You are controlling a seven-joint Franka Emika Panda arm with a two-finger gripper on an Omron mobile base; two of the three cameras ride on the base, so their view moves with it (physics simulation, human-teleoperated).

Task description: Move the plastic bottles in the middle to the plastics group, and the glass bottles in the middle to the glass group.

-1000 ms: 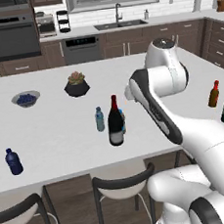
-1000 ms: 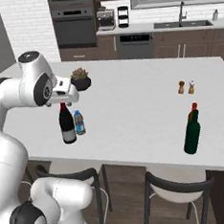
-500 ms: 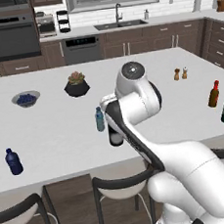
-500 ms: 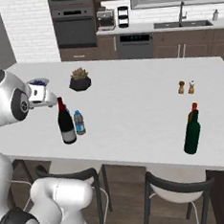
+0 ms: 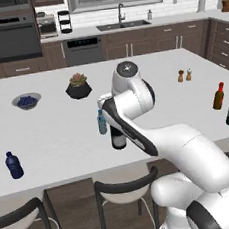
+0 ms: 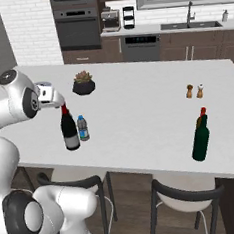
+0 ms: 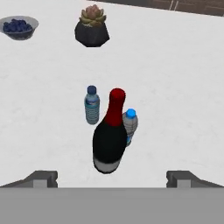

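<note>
Overhead, hand [image 7: 112, 178] wide open, empty; glossy near-black wine bottle [image 7: 109, 140], red foil neck.

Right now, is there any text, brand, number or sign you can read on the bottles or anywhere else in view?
None legible.
Water bottles: bluish labels, no letters resolvable.
Wine bottle: pale band near the base, blank at this size.
Navy bottle, brown bottle, green bottle: no readable label.
Oven and dishwasher panels: marks too blurred to read.
</note>
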